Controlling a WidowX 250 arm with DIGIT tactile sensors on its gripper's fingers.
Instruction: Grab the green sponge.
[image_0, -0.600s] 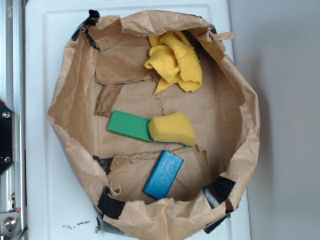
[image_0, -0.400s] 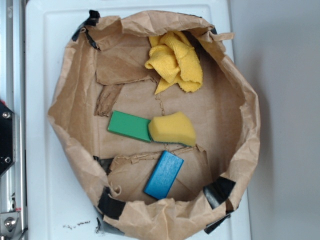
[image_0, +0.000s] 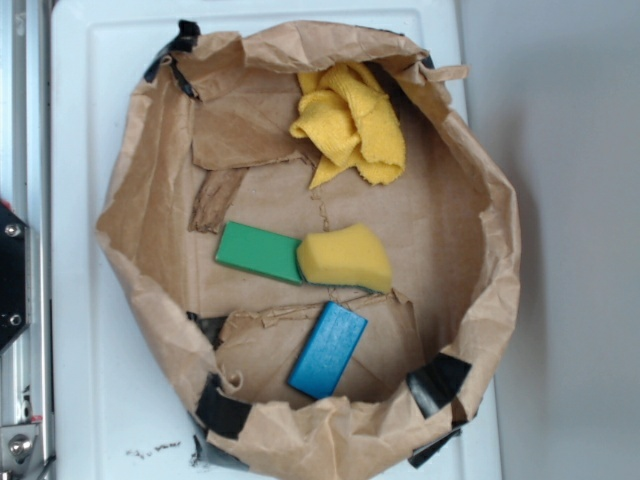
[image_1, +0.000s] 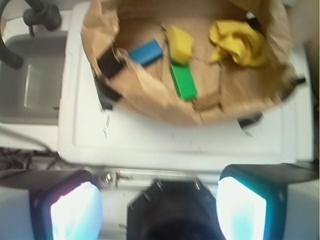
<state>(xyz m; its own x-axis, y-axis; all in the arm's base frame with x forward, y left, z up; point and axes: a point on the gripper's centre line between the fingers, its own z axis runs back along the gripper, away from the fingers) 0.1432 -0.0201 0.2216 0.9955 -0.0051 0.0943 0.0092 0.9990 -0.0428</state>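
One flat green sponge lies well ahead of my gripper, in the paper bag, its far end touching the yellow sponge. My jaws are spread wide, holding nothing. I should reach over the bag's rim, then close across the sponge's narrow width near its free end.

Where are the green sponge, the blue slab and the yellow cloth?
green sponge (image_0: 258, 251), exterior view, middle of its top face
blue slab (image_0: 328, 349), exterior view, centre of its top
yellow cloth (image_0: 352, 123), exterior view, middle of the crumpled folds
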